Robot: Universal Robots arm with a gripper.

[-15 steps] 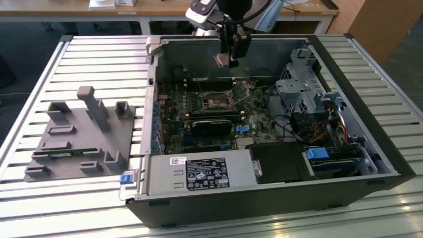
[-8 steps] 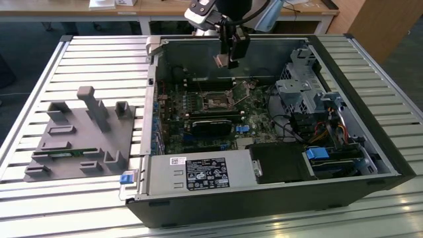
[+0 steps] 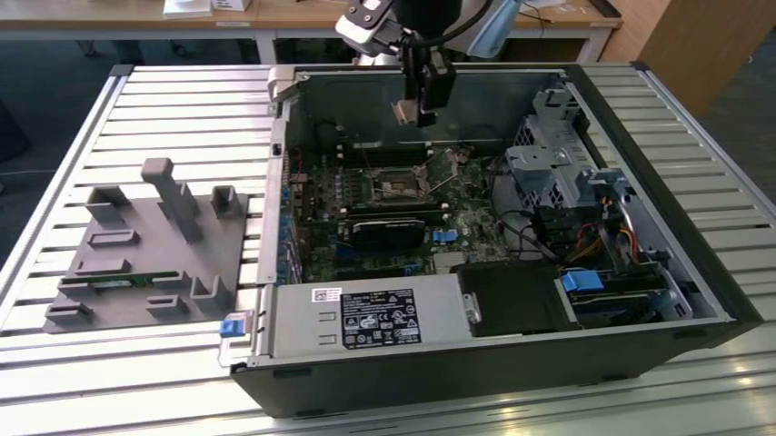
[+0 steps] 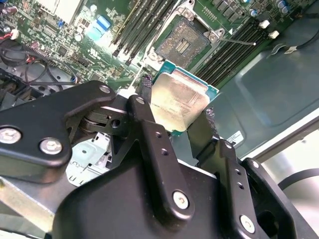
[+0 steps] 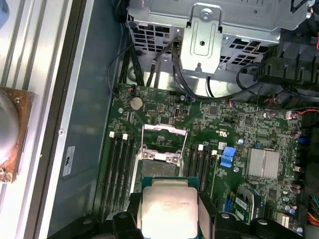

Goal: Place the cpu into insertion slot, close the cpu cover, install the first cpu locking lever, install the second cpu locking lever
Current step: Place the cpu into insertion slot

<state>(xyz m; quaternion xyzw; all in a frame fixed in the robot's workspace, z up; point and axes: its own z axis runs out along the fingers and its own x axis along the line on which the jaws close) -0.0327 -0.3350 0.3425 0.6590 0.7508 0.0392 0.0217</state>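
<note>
Hovering my gripper (image 4: 177,110) above the motherboard (image 4: 70,25) with the cpu (image 4: 180,97) pinched between my fingers (image 4: 149,122), I reckon it needs squaring up over the insertion slot (image 4: 183,42) below and keeping dead level

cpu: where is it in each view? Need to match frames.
Exterior view: the cpu is held in the pincer over the open case.
Second wrist view: cpu is clamped between the black fingers, just short of the insertion slot.
First wrist view: cpu partly overlaps the slot.
Shared landmark: the empty insertion slot.
</note>
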